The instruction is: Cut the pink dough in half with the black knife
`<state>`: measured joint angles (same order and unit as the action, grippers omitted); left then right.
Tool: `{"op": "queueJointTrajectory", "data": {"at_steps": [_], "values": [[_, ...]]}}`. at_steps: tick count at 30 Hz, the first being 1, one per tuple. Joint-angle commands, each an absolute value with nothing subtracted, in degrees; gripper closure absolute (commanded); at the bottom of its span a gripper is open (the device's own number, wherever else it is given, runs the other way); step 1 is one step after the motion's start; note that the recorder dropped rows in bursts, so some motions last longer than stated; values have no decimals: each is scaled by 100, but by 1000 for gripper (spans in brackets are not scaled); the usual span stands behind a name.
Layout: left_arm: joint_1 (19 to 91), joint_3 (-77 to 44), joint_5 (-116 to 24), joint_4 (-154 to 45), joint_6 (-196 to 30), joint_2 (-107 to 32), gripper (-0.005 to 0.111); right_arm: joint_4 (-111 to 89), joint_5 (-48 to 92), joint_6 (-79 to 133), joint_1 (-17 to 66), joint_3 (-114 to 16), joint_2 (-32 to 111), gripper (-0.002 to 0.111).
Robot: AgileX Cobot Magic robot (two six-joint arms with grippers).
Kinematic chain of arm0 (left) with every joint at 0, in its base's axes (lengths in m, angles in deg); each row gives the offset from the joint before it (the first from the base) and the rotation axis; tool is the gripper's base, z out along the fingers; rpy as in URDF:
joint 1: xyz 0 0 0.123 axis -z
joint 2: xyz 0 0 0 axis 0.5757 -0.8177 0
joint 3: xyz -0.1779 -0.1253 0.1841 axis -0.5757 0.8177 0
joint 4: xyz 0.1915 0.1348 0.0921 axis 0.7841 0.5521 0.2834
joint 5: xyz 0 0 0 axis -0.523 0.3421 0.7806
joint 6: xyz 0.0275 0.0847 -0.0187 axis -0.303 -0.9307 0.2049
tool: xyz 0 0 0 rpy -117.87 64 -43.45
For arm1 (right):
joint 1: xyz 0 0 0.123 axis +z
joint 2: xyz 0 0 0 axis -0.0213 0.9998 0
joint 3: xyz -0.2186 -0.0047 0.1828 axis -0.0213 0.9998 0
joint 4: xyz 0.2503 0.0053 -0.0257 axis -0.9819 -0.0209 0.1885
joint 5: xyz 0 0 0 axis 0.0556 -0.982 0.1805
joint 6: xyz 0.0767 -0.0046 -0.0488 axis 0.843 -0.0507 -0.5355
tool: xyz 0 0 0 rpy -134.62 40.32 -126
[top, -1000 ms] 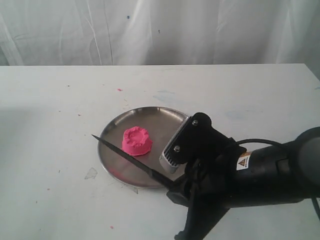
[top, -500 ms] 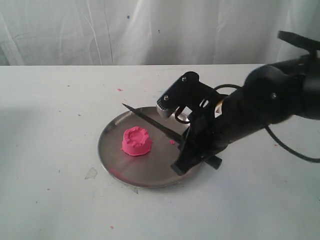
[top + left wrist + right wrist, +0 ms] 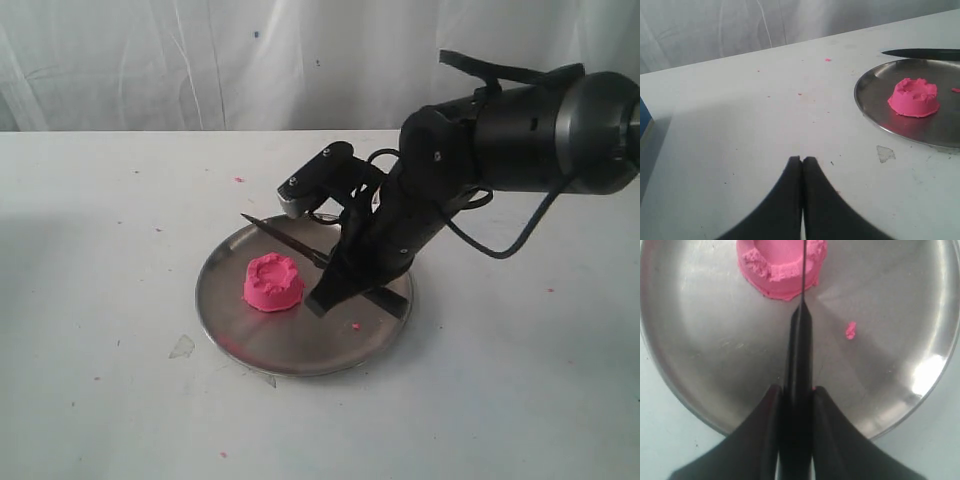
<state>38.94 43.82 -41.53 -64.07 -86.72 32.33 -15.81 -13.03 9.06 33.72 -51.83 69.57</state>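
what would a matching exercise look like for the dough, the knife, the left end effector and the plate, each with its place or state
Things
1. pink dough
2. black knife
3. left end effector
4. metal plate

Places or states
a. shut on nothing, over bare white table
b. gripped by the right end effector, blade reaching out over the plate
c. one whole uncut mound, sitting on the plate
d. lying flat on the table, with a pink crumb on it

Pairs: 1-c, 2-b, 3-a, 4-d
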Motion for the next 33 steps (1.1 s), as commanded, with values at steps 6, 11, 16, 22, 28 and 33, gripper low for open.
{"op": "queueJointTrajectory", "data": {"at_steps": [6,11,16,22,28,33], "values": [[3868,4392,-4171,-6465,-8674,3245,107,-1606,-1270,984,3353,-5319,7045,108],[3868,4392,-4171,-6465,-8674,3245,107,-1650,-1314,984,3353,-5319,7153,108],[3868,4392,-4171,-6465,-8674,3245,107,-1839,-1405,944,3353,-5319,7199,108],[3868,4392,-4171,-6465,-8674,3245,107,-1869,-1391,944,3353,-5319,7199,108],[3868,4392,-4171,-6465,-8674,3245,107,-1870,-1312,944,3353,-5319,7199,108],[3868,4392,-4193,-6465,-8674,3245,107,-1886,-1281,944,3353,-5319,7199,108]]}}
